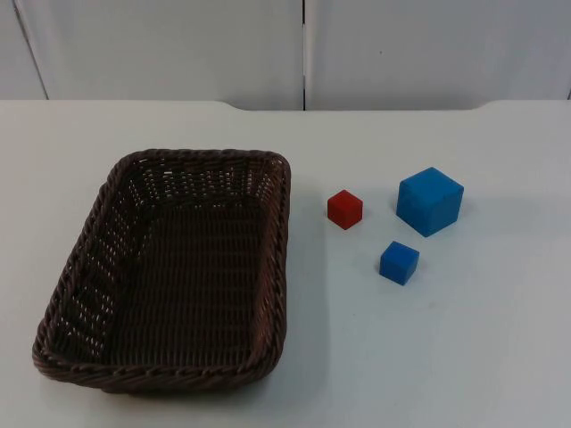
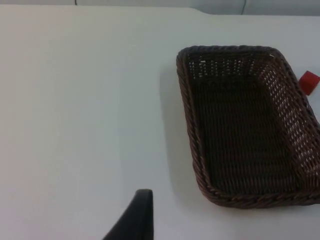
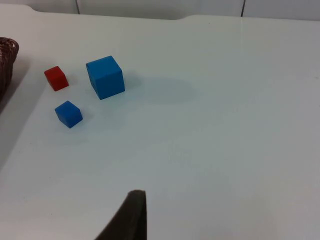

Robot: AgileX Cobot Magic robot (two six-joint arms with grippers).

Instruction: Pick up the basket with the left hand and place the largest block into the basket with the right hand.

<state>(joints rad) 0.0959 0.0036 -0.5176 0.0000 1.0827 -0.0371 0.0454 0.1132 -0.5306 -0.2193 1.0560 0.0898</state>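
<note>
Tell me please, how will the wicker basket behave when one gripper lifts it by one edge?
The basket is woven, so it will probably hold its shape yet flex a little. It looks empty and openwork, so likely light. Lifted by one rim, such a long shape may tilt down at the far end.

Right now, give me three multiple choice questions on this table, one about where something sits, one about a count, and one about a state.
1. Where does the red block sit?
A. Between the basket and the large blue block
B. Inside the basket
C. On top of the small blue block

2. How many blocks are blue?
A. One
B. Two
C. Three

3. What state is the basket in?
A. Tipped on its side
B. Holding a block
C. Upright with nothing in it

Answers:
1. A, the red block stands on the table top with the basket on one side and the large blue block on the other.
2. B, one large and one small.
3. C, its woven floor shows bare.
</note>
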